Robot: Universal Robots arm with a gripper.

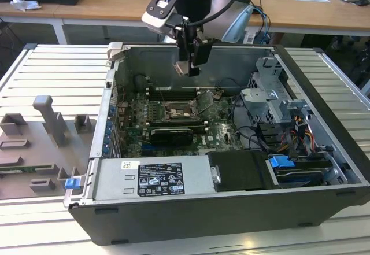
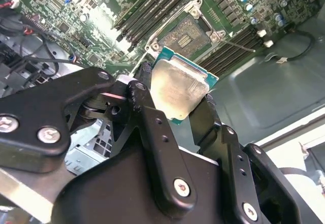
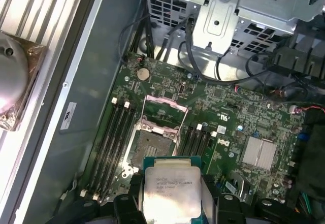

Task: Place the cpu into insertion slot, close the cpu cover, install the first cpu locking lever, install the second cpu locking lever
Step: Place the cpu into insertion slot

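Note:
My gripper is shut on the cpu, a square chip with a dull silver top and a green edge. It hangs above the open computer case, over the motherboard. In both wrist views the cpu sits pinched between the black fingers. Below it lies the insertion slot, dark in the middle with a silvery rim and nothing in it. The cpu cover stands swung up at the slot's right edge in the exterior view.
Long black memory slots flank the socket. A black expansion card, a labelled power supply, a metal drive cage and loose cables crowd the case. Grey fixtures stand on the table at the exterior view's left.

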